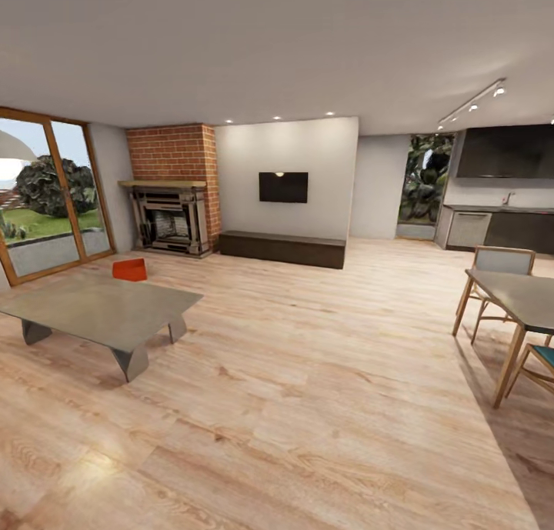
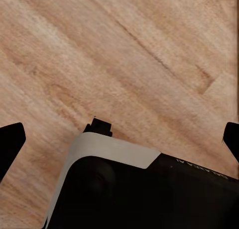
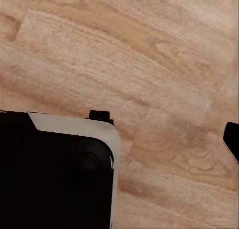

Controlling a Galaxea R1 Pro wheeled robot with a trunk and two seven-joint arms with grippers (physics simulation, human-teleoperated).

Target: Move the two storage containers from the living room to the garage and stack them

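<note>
Open end effector (fingertips spread wide) above wood planks.

Wood floor — low table, perhaps orange container

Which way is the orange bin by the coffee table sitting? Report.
Upright on the wood floor: the storage container shows level walls beyond the coffee table. Contents: cannot tell.

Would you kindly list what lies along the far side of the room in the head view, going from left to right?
Glass doors → brick fireplace → wall-mounted TV above the low dark bench → window with foliage → dark kitchen cabinets.
</note>
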